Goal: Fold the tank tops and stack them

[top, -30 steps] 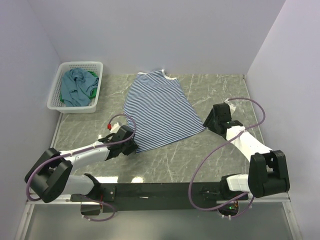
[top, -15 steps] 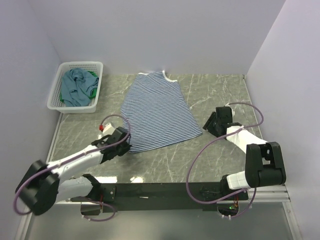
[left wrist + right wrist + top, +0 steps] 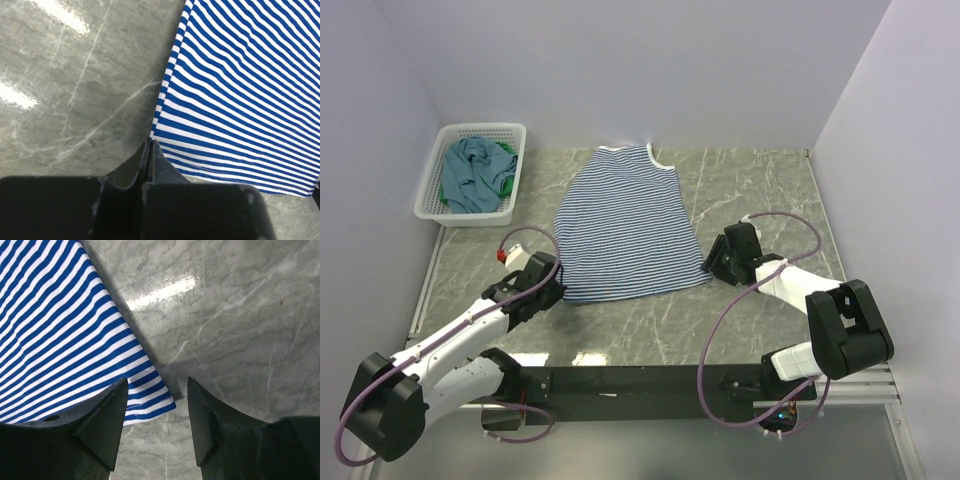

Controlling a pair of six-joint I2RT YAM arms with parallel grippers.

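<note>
While left gripper (image 3: pixel 150 146) pinches striped top's (image 3: pixel 240 85) hem corner, right gripper (image 3: pixel 157 381) gapes at the other.

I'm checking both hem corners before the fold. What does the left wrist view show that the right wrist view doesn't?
Left wrist only: the left end effector, jaws shut at the near-left hem corner of the navy-and-white striped cloth tank top. Both: the right end effector, jaws open astride the other hem corner; the striped top lying on the grey marble-patterned table.
</note>
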